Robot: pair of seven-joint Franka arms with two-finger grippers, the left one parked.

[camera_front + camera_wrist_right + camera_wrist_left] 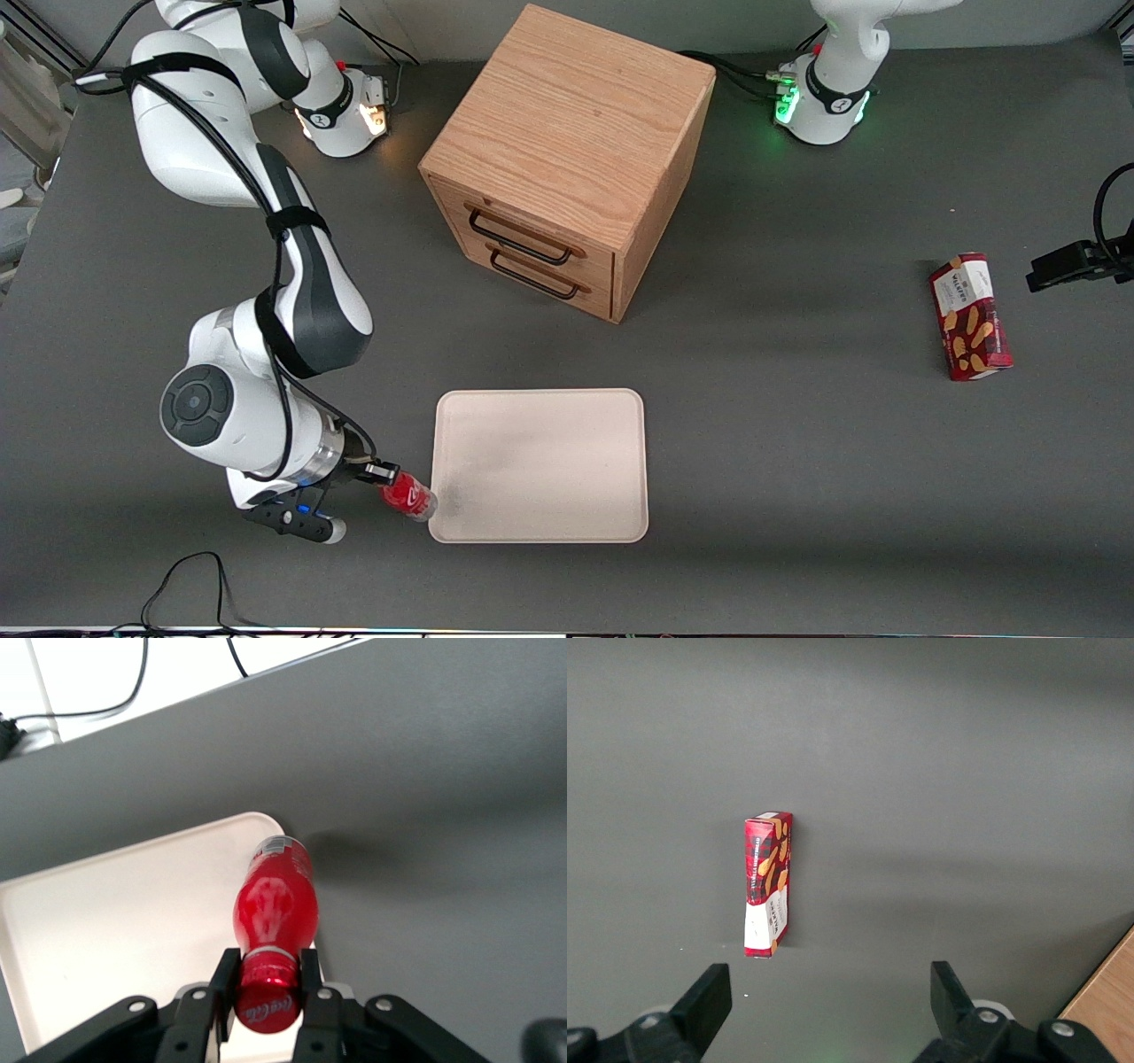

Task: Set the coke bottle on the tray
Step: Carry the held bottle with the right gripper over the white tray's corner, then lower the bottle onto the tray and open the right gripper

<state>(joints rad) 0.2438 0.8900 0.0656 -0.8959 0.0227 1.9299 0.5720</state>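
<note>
Gripper (383,474) pinching the coke bottle (409,495) at the neck, one finger (222,979) on each side just under the red cap. In the front view it sits at about 9 o'clock of the tray's (540,408) near corner, close to the front table edge.

Bottle is held tilted, cap end in the fingers, base pointing toward the tray at roughly 4 o'clock from the gripper. Base overlaps the tray's corner rim in the front view; can't tell if it touches. Wrist view shows the bottle (273,904) hanging over that rounded corner of the tray (106,930), partly above tray, partly above the dark table (443,815).

Wooden drawer cabinet (567,159) at 12 o'clock of the tray, well apart, two handles facing the tray. Red snack box (970,316) lies flat toward the parked arm's end of the table, well apart from tray and bottle.
</note>
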